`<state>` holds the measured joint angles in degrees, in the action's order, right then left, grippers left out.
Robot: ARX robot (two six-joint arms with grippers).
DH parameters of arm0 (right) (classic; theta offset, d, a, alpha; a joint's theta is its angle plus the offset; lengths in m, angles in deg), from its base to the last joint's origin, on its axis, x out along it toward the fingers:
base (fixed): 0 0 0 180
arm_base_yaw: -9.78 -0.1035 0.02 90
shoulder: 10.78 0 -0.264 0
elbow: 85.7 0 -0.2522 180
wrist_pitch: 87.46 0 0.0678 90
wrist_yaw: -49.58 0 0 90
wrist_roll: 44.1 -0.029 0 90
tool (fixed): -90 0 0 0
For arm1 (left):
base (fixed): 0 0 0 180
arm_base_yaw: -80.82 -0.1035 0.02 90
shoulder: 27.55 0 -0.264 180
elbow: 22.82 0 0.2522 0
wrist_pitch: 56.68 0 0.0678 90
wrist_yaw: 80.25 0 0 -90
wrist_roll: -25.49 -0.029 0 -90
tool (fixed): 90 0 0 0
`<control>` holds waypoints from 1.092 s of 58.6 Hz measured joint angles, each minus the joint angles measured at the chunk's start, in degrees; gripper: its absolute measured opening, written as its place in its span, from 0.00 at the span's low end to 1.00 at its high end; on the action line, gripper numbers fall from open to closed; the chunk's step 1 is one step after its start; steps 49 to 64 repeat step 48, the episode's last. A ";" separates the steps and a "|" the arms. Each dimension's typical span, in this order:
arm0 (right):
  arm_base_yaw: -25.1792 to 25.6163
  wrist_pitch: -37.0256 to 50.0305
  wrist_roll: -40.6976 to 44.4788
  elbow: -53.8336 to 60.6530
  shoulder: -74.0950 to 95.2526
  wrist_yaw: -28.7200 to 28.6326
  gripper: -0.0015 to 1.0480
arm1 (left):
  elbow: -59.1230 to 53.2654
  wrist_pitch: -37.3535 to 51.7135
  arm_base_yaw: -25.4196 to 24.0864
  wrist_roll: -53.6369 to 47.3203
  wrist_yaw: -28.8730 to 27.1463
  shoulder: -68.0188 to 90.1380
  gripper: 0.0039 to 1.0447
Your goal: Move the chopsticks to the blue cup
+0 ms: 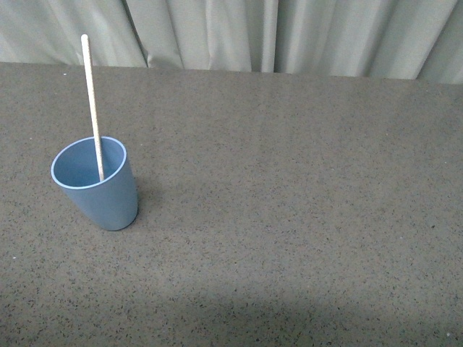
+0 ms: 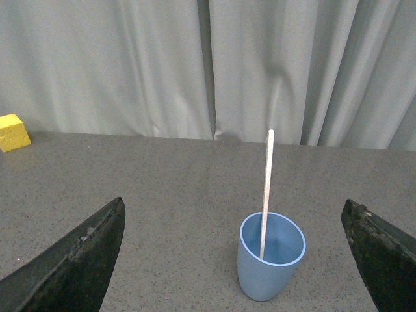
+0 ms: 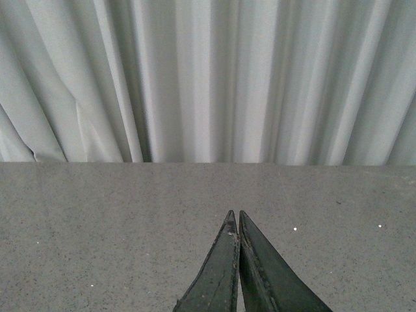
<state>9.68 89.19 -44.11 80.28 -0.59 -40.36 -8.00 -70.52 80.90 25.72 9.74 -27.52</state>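
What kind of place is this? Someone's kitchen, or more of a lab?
Probably a lab or test booth, not a kitchen. A pale curtain closes off the back, and the dark speckled table holds little beyond a blue cup with a chopstick in it and a yellow block.

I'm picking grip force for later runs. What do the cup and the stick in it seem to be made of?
The blue cup looks like matte plastic: even light-blue color, smooth thin wall, paler rim, no glassy glare. The chopstick standing in it looks like pale wood or bamboo, or cream plastic: dull, unmarked, straight. The pictures can't settle which.
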 joint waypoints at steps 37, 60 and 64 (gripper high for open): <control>0.00 -10.32 0.04 -0.04 -9.94 -0.13 0.78 | 0.00 0.00 0.00 0.00 0.00 -0.02 0.94; 0.00 -10.34 0.02 -0.04 -9.94 -0.13 0.91 | 0.00 0.00 0.00 0.02 0.00 -0.02 0.94; 0.00 -10.34 0.02 -0.04 -9.94 -0.13 0.91 | 0.00 0.00 0.00 0.02 0.00 -0.02 0.94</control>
